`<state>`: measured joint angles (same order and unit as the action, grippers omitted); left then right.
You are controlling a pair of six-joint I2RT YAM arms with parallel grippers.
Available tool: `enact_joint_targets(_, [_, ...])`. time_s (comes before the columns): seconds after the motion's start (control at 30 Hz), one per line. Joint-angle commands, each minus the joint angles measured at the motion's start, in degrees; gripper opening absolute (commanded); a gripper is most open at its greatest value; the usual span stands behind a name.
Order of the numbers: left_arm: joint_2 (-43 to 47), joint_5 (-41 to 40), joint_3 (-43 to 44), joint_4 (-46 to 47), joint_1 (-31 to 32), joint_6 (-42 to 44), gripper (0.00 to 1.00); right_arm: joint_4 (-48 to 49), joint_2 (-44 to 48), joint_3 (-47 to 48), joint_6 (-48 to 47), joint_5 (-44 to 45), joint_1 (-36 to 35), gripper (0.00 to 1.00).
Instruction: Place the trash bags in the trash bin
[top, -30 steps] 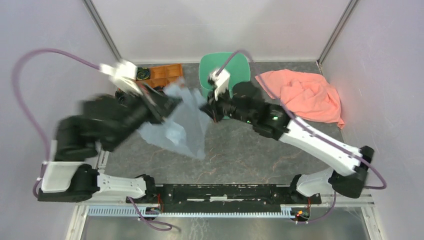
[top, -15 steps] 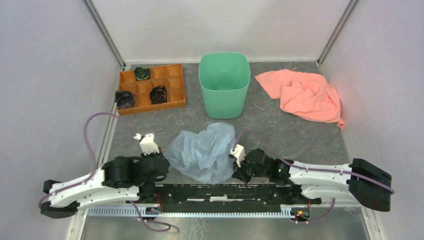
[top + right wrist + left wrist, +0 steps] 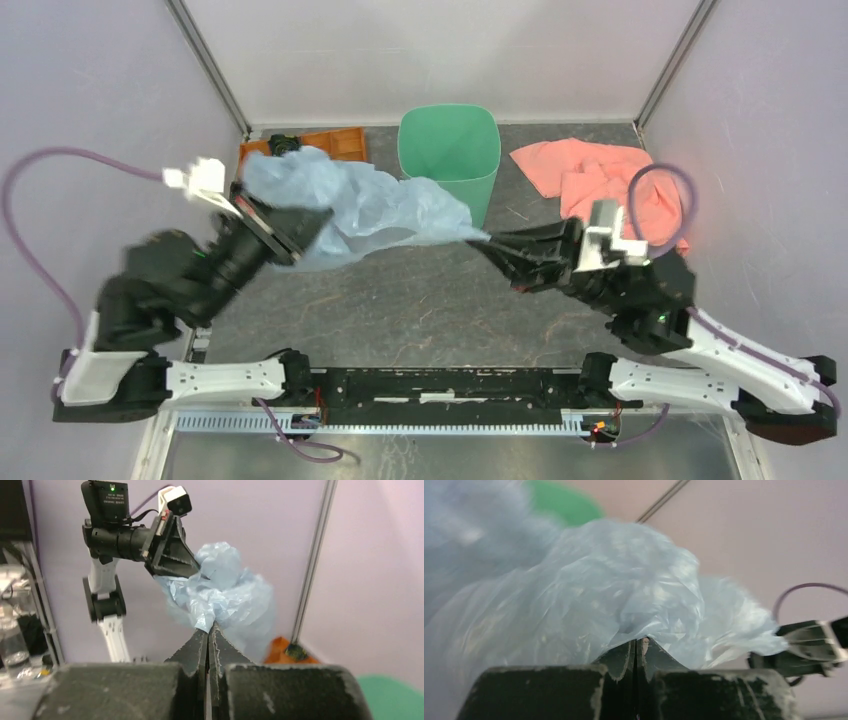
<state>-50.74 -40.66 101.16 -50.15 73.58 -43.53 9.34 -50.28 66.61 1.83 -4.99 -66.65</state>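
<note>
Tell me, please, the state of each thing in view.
left claw: shut on the trash bag.
right claw: shut on the trash bag.
trash bag: in the air, stretched between both claws.
trash bin: upright, open-topped, bag not inside.
pink cloth: crumpled on the table.
orange tray: partly hidden by the bag.

There it was, the trash bag (image 3: 360, 205), thin, crinkly, pale blue-grey and see-through, hanging in the air, pinched at both ends and drawn out into one long rumpled band. It billowed fat at its left end and tapered to a point at its right. Behind it the mint-green trash bin (image 3: 478, 185) stood upright and open-mouthed at the far middle, and the bag's right stretch crossed in front of its lower wall.
</note>
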Motion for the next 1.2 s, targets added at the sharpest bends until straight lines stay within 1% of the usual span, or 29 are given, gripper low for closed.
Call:
enact_joint_targets(0.0, [13.0,-7.9,-32.7,-7.6,-0.1,-17.6,0.02,0.6,-0.2,-26.0,6.4,3.3,-0.2,0.01])
enact_joint_targets(0.03, [16.3,-5.5,-43.4,-9.9,-0.1,-25.2,0.02,-0.6,-1.1,-31.7,9.7,3.9,-0.2,0.01])
enact_joint_targets(0.07, [20.8,-2.0,-51.0,-12.0,-0.1,-32.7,0.02,-0.6,-2.1,-36.5,12.6,3.3,-0.2,0.01])
enact_joint_targets(0.1, [24.1,2.2,-57.1,-13.1,-0.1,-39.7,0.02,1.2,-2.4,-42.0,16.0,1.6,-0.3,0.01])
enact_joint_targets(0.13, [27.5,5.8,-61.8,-12.8,-0.1,-43.0,0.02,2.9,-1.9,-45.7,18.8,0.6,-0.3,0.01])
enact_joint_targets(0.2, [34.2,9.0,-66.1,-9.5,-0.1,-43.4,0.02,3.8,1.2,-48.2,20.3,1.2,-0.3,0.01])
enact_joint_targets(0.23, [36.3,7.7,-64.8,-7.7,-0.1,-40.8,0.02,2.1,3.2,-46.4,18.1,3.2,-0.2,0.01])
enact_joint_targets(0.3, [35.7,0.8,-55.3,-4.5,0.0,-30.8,0.02,-4.1,4.8,-37.5,11.6,9.8,0.0,0.00])
enact_joint_targets(0.33, [32.0,-3.5,-47.0,-4.3,0.0,-24.3,0.02,-7.6,4.3,-30.6,8.3,13.2,0.4,0.00])
enact_joint_targets(0.37, [27.0,-7.1,-37.6,-6.0,0.0,-18.4,0.02,-12.3,3.1,-22.4,4.7,15.7,0.8,0.00])
enact_joint_targets(0.4, [20.3,-9.7,-25.7,-8.5,0.0,-13.1,0.02,-16.0,1.9,-15.9,2.1,17.2,1.1,0.00])
enact_joint_targets(0.47, [7.6,-11.8,-2.8,-15.4,-0.1,-4.8,0.02,-20.3,0.2,-4.1,-1.4,17.4,1.1,0.00])
enact_joint_targets(0.5, [2.7,-11.6,6.7,-17.6,-0.4,-1.7,0.02,-20.7,0.5,-0.8,-3.1,16.3,1.1,0.00])
enact_joint_targets(0.53, [0.0,-11.0,12.0,-18.2,-0.8,0.3,0.02,-20.0,1.6,0.2,-3.6,14.9,1.1,0.01])
enact_joint_targets(0.57, [-0.8,-10.4,13.5,-17.4,-1.1,1.4,0.02,-18.4,3.1,-1.0,-3.8,13.2,1.1,0.01])
enact_joint_targets(0.6, [0.5,-9.9,11.1,-15.3,-1.2,1.9,0.02,-16.5,5.6,-4.4,-3.7,12.3,1.1,0.01])
enact_joint_targets(0.67, [7.0,-11.0,-1.4,-12.2,-1.2,-1.7,0.02,-12.5,10.0,-13.7,-2.0,14.0,1.1,0.01])
enact_joint_targets(0.7, [11.0,-12.5,-9.3,-12.8,-1.2,-6.8,0.02,-11.8,11.5,-20.3,2.0,16.1,1.1,0.01])
enact_joint_targets(0.73, [16.1,-13.0,-19.0,-14.6,-1.2,-14.9,0.02,-11.7,12.3,-26.6,5.2,17.7,1.1,0.00])
enact_joint_targets(0.77, [22.5,-11.9,-31.5,-18.0,-1.2,-26.0,0.02,-11.3,12.4,-33.4,9.1,17.0,1.1,0.00])
enact_joint_targets(0.8, [27.2,-9.3,-39.3,-20.2,-1.2,-32.8,0.02,-10.1,11.8,-38.6,13.6,15.1,1.1,0.01])
enact_joint_targets(0.87, [35.6,-2.9,-51.2,-23.7,-1.1,-42.9,0.02,-5.5,10.2,-48.3,20.9,10.2,1.1,0.01])
enact_joint_targets(0.9, [39.4,-0.8,-54.4,-24.4,-1.2,-45.0,0.02,-3.1,9.9,-51.7,23.3,9.3,1.1,0.01])
enact_joint_targets(0.97, [45.4,-1.1,-55.7,-24.1,-1.1,-45.9,0.02,-0.9,9.3,-52.8,24.4,10.6,1.6,0.00])
enact_joint_targets(1.0, [46.9,-3.8,-54.3,-22.3,-0.9,-43.9,0.02,-1.2,8.2,-49.6,22.8,11.4,2.6,0.00])
enact_joint_targets(1.03, [46.5,-7.9,-51.6,-18.1,-0.2,-38.8,0.02,-2.3,5.7,-45.0,19.5,11.3,4.7,0.00])
enact_joint_targets(1.1, [39.0,-17.7,-42.3,-7.7,3.6,-24.9,0.02,-6.5,-1.8,-28.9,13.5,7.4,10.2,0.00])
enact_joint_targets(1.13, [32.7,-22.0,-35.0,-2.9,6.8,-17.5,0.02,-10.1,-5.9,-17.8,10.5,4.3,12.0,0.00])
enact_joint_targets(1.17, [24.1,-24.5,-24.7,0.8,9.8,-8.0,0.02,-14.4,-10.5,-7.1,7.8,1.6,12.9,0.00])
